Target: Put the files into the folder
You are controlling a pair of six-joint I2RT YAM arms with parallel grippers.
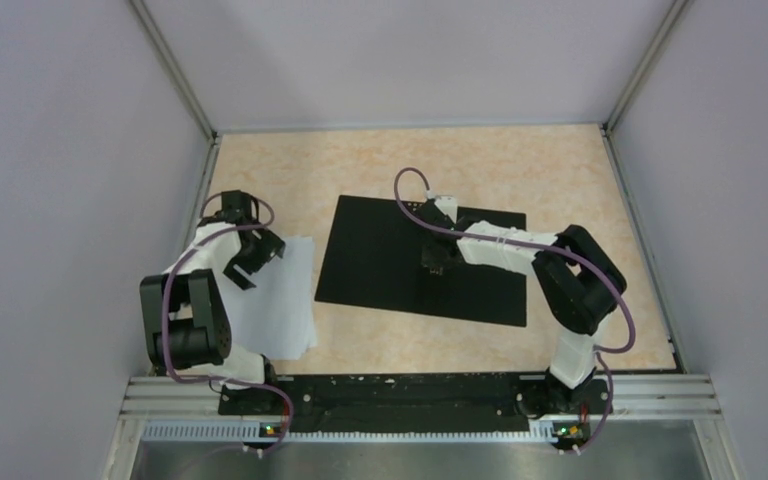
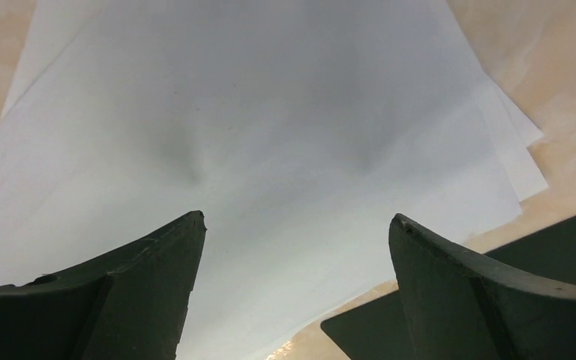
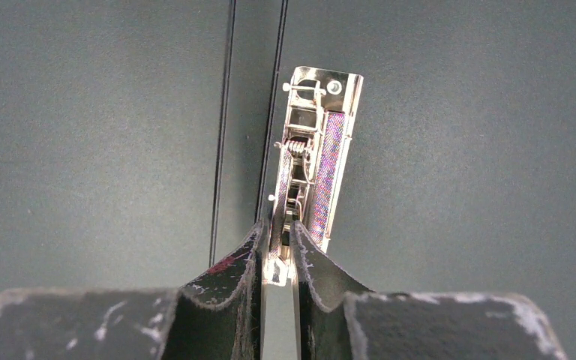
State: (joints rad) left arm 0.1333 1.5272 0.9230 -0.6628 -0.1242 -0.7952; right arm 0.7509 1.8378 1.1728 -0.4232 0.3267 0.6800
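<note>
The folder (image 1: 380, 260) lies open in the middle of the table, black inside facing up. My right gripper (image 1: 437, 262) is over its spine. In the right wrist view my right gripper (image 3: 279, 232) is shut on the lever of the metal spine clip (image 3: 319, 127), with the black cover (image 3: 105, 135) all around. The files (image 1: 285, 300), white sheets slightly fanned, lie flat left of the folder. My left gripper (image 1: 255, 262) is over their far part. In the left wrist view it (image 2: 296, 221) is open and empty above the sheets (image 2: 270, 135); a folder corner (image 2: 360, 330) shows below.
Grey enclosure walls with metal corner posts (image 1: 175, 70) surround the beige table (image 1: 560, 170). The arms' mounting rail (image 1: 410, 395) runs along the near edge.
</note>
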